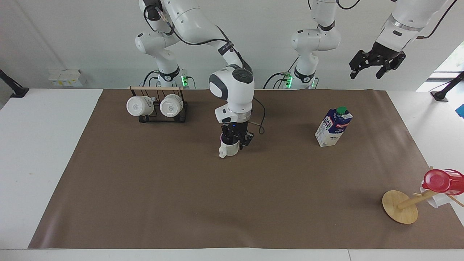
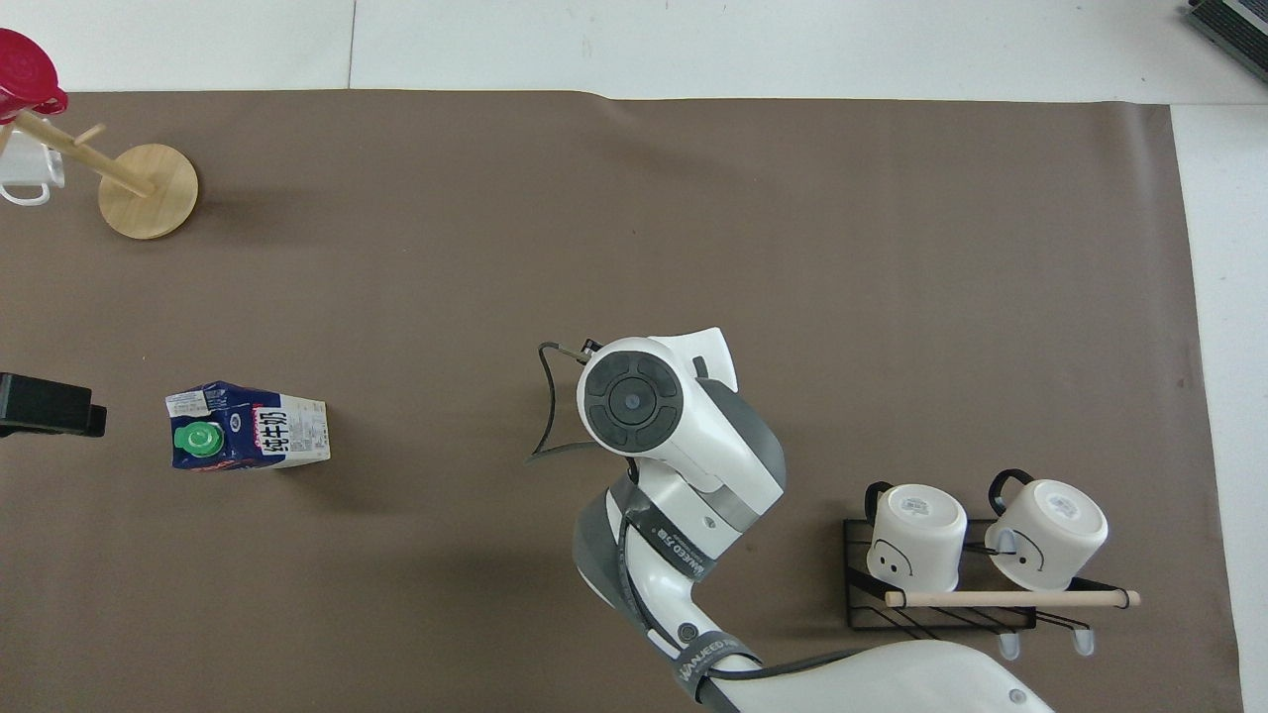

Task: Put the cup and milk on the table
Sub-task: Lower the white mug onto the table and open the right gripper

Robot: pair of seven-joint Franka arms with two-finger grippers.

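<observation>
The off-white cup [image 1: 229, 149] stands upright in the middle of the brown sheet [image 1: 181, 199] on the white table [image 1: 43, 145]. My right gripper [image 1: 235, 140] points straight down and is opening at the cup's rim. In the overhead view the right arm's wrist [image 2: 634, 401] hides the cup. The blue-and-white milk [image 1: 333, 127] with its green cap stands upright on the sheet toward the left arm's end, and also shows in the overhead view [image 2: 248, 440]. My left gripper [image 1: 366, 74] hangs open and empty high in the air; from overhead it [image 2: 45, 404] is beside the milk.
A black wire rack [image 1: 156, 108] holding two white mugs sits near the right arm's base, also seen from overhead [image 2: 951, 569]. A wooden mug tree [image 1: 400, 206] with a red cup [image 1: 440, 180] and a white mug stands at the left arm's end, farther from the robots.
</observation>
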